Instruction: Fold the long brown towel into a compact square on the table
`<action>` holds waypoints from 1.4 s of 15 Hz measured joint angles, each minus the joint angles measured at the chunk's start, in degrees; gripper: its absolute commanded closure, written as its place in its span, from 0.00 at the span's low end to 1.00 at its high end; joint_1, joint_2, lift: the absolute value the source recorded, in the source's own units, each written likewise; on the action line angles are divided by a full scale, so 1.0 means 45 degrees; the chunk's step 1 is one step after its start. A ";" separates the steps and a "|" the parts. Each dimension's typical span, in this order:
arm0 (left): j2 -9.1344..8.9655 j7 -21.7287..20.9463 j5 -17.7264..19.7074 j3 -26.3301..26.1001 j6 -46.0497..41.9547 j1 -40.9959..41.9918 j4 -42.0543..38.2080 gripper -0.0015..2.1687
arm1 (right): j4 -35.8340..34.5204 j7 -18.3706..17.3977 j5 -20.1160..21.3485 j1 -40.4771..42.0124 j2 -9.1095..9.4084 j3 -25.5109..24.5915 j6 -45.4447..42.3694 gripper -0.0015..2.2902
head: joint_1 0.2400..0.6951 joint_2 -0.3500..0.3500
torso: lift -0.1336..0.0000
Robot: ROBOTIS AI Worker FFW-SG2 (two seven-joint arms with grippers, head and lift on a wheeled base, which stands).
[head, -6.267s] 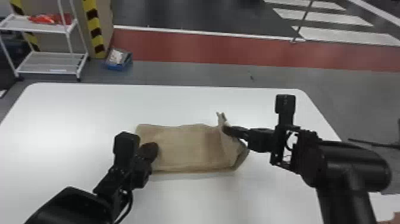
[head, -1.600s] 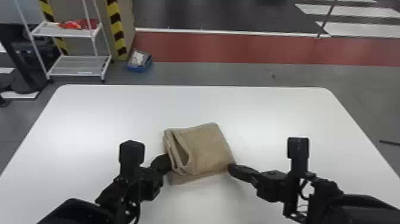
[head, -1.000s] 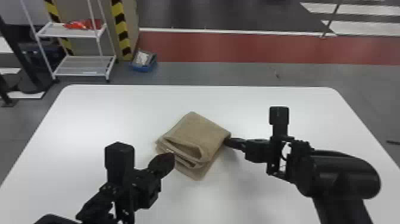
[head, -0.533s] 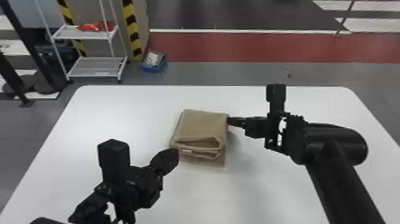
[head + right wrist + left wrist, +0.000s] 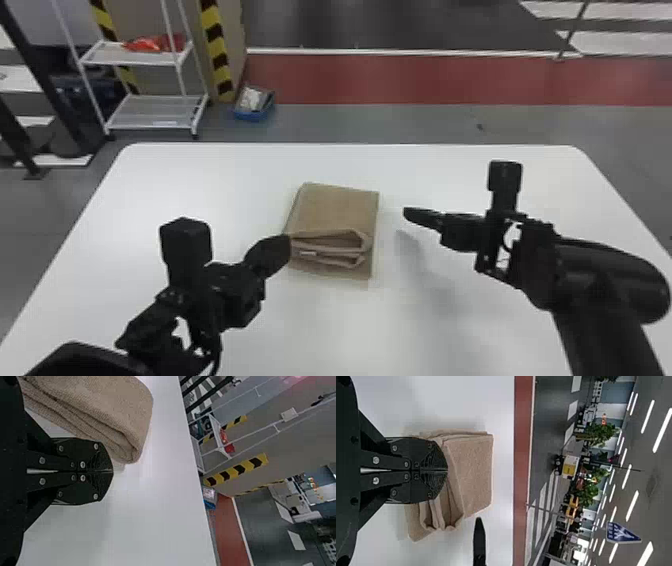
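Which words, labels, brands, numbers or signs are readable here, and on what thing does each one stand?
No text is readable.
Small pale tag on the brown towel: too small to read.
Blue sign in the background: white marks, too small to read.
Yellow panel in the background: too small to read.

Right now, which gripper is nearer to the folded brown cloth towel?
Left. The closed black left gripper has its tips at the left edge of the towel; the closed black right gripper is off the right edge, across a gap.
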 measured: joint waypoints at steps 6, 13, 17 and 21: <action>-0.0085 0.0573 0.0260 0.0982 -0.2172 -0.0580 0.1642 0.87 | -0.1525 0.0267 -0.0033 0.1313 -0.0151 0.0234 -0.2755 0.88 | 1.00 0.51 | 0.14; -0.0049 0.0139 0.1269 0.2058 -0.2832 -0.0732 0.2525 0.87 | 0.0120 -0.1424 0.1869 0.0254 0.0909 0.4085 -0.4282 0.88 | 1.00 0.78 | 0.14; -0.0008 0.0134 0.1405 0.2085 -0.2826 -0.0925 0.2723 0.87 | 0.0096 -0.1619 0.2636 0.0472 0.0979 0.5041 -0.3367 0.88 | 1.00 0.83 | 0.14; -0.0024 0.0077 0.1395 0.2030 -0.2815 -0.1141 0.2956 0.87 | -0.0827 -0.1464 0.2878 0.1350 0.0980 0.5020 -0.2995 0.88 | 1.00 0.84 | 0.14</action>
